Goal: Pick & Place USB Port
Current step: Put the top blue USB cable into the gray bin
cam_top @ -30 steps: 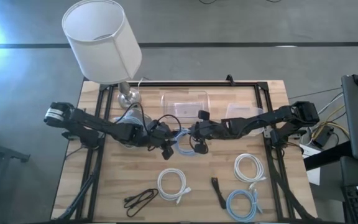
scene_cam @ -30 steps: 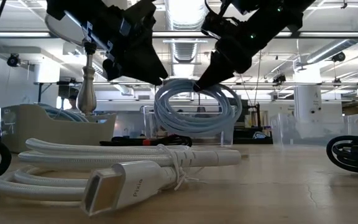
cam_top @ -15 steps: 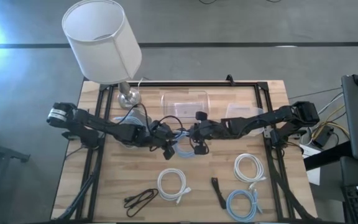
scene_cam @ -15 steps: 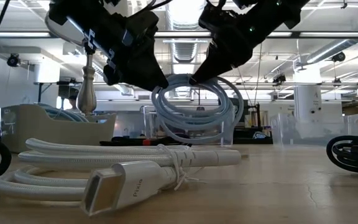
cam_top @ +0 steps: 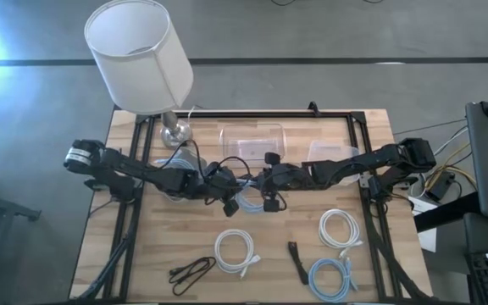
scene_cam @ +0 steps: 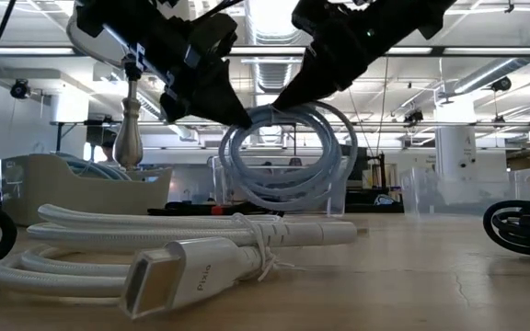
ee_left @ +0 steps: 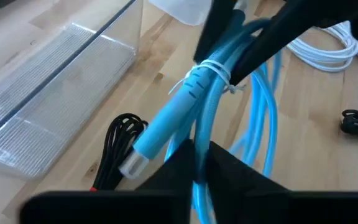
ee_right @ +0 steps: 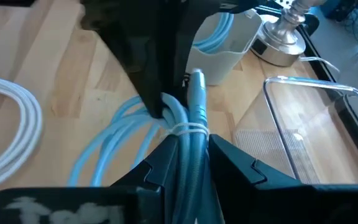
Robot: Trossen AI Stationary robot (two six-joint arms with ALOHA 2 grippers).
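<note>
Two grippers, left gripper [cam_top: 227,198] and right gripper [cam_top: 265,193], both clamp my blue cable coil [scene_cam: 288,152] mid-frame, hanging upright above the table [cam_top: 269,254], clear bin [cam_top: 251,140] just behind.

The desk [cam_top: 269,254] is pale wood with visible grain, matt. The held blue cable [ee_left: 213,106] has a smooth, slightly glossy plastic sheath, a white plastic tie and a metal plug tip. The clear bin [cam_top: 251,135] is glossy ribbed plastic. The lamp base [ee_right: 284,37] is polished metal; its shade [cam_top: 138,55] looks matt white cloth.
</note>
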